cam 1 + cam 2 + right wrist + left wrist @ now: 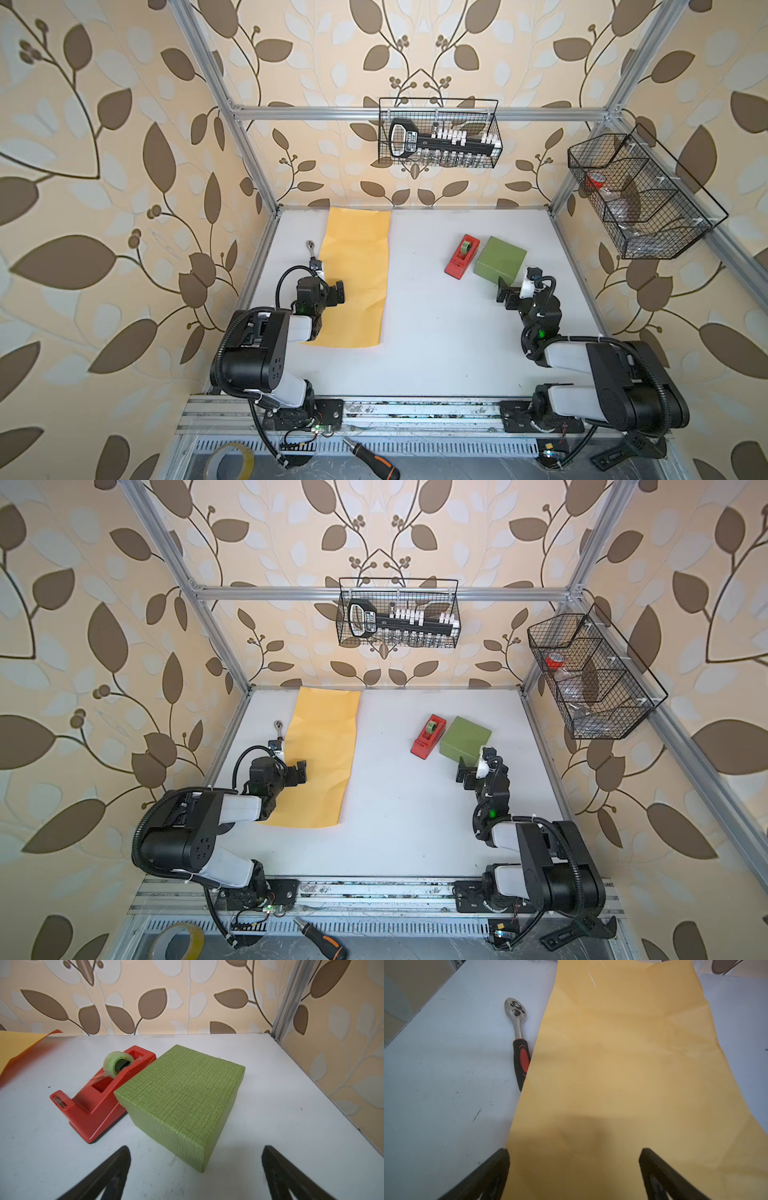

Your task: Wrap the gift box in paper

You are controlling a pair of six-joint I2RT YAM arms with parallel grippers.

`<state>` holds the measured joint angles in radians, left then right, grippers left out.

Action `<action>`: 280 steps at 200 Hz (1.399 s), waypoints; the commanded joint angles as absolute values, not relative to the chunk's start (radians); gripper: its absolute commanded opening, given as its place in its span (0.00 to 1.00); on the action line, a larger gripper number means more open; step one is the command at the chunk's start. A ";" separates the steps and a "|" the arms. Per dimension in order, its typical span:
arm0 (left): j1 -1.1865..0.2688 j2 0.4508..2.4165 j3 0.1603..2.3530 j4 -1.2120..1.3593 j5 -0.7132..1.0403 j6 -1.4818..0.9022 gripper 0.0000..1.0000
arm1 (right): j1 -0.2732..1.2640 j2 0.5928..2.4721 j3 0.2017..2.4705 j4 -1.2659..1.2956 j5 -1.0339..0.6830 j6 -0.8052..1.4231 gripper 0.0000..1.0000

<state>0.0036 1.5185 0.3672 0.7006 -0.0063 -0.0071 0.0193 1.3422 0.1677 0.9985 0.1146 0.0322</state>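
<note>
The olive-green gift box (pixel 500 259) (pixel 465 742) (pixel 182 1093) sits at the right rear of the white table, one corner pointing at my right gripper (pixel 512 287) (pixel 195 1148). That gripper is open just in front of the box, not touching it. The pale yellow-orange paper (pixel 357 266) (pixel 324 746) (pixel 623 1064) lies flat and creased along the left side. My left gripper (pixel 337 293) (pixel 574 1150) hovers open over the paper's left part, nothing between its fingers.
A red tape dispenser (pixel 462 255) (pixel 99 1097) stands right beside the box's left side. A ratchet wrench (pixel 311 245) (pixel 518 1028) lies along the paper's left edge, its handle partly under it. Two wire baskets (pixel 440 133) (pixel 640 195) hang on the frame.
</note>
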 commanded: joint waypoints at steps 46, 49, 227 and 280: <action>0.004 1.497 0.397 0.718 0.003 -0.008 0.99 | 0.021 1.348 0.178 1.024 0.103 0.009 1.00; 0.004 1.497 0.397 0.718 0.003 -0.008 0.99 | 0.021 1.348 0.178 1.024 0.103 0.008 1.00; 0.003 1.250 0.540 0.282 -0.172 -0.197 0.99 | 0.103 1.065 0.220 0.744 0.457 0.055 1.00; -0.115 1.270 0.723 -0.030 0.134 -0.486 0.92 | 0.173 0.789 0.342 0.350 0.234 0.542 0.88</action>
<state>-0.0143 1.2057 0.6529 0.1772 -0.0242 -0.3561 0.0658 0.7959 0.2657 0.5800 0.3550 0.3798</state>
